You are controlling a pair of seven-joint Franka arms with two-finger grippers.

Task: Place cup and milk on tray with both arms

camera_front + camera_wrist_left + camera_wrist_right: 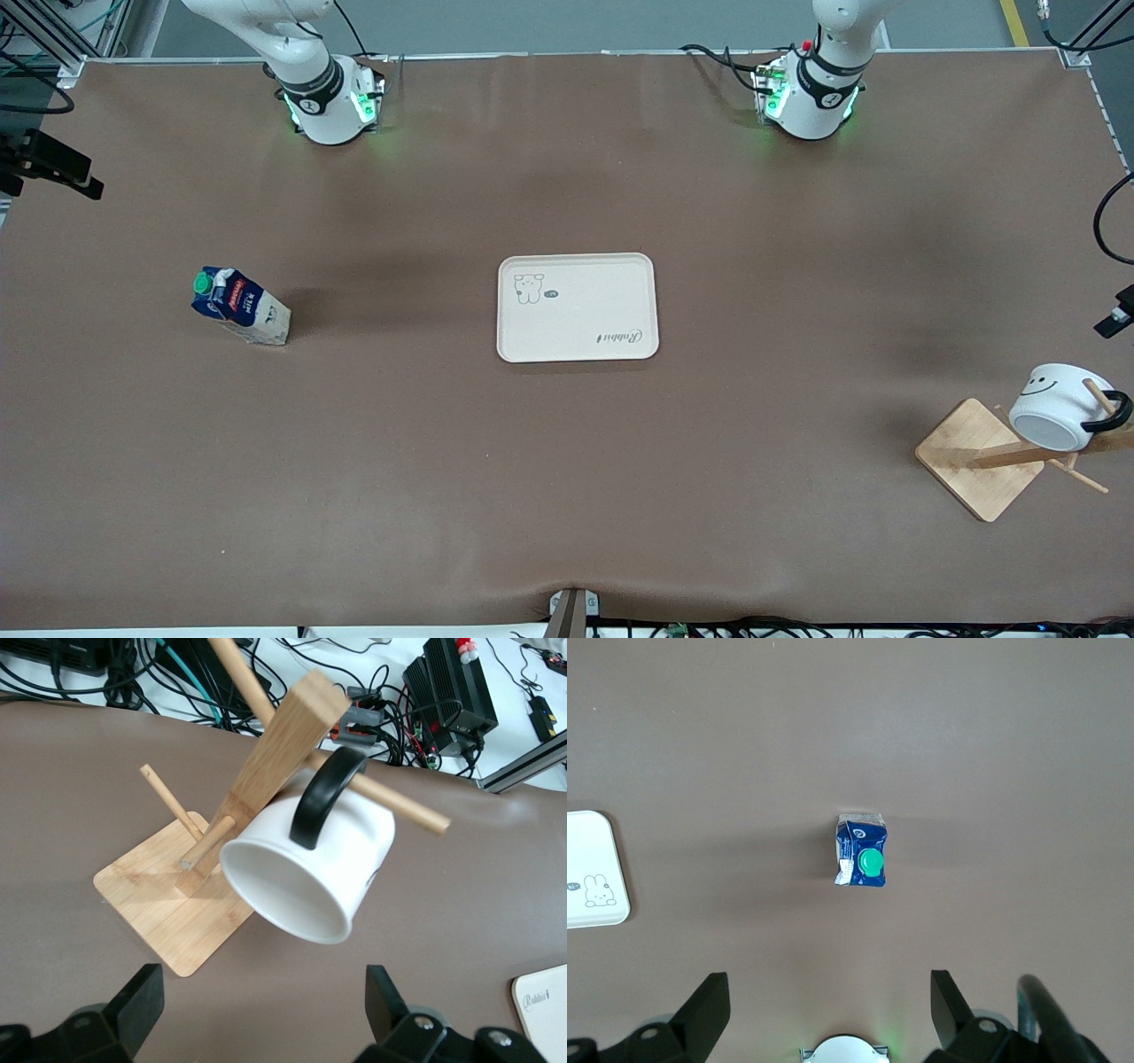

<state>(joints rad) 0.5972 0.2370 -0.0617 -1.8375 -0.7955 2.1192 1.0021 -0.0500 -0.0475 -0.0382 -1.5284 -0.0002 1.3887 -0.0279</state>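
Tray [578,307] sat flat mid-table, nothing on it, rabbit drawing and script facing up. Milk [239,306] stood upright on the table toward the right arm's end, well apart from the tray, green cap [871,862] on top. Cup [1061,406] hung on a bamboo rack [982,459] toward the left arm's end, nearer the front camera than the tray; it was tipped with its mouth angled down and out, black handle [325,796] looped over one of the rack's pegs [390,797], smiley on its side. The rack's square base lay flat on the table, post upright. Left gripper [261,1005] was up in the air over the table just beside the rack, fingers spread wide, holding nothing; the cup's mouth showed between and above the fingertips in the left wrist view, not touching them. Right gripper [830,1005] was high over the table near the milk, fingers also spread wide and empty; the carton showed small and well clear of the fingertips in the right wrist view, with a corner of the tray at the edge. In the front view the arm bases showed, green-lit, along the table's top edge; the right gripper appeared at the left edge.
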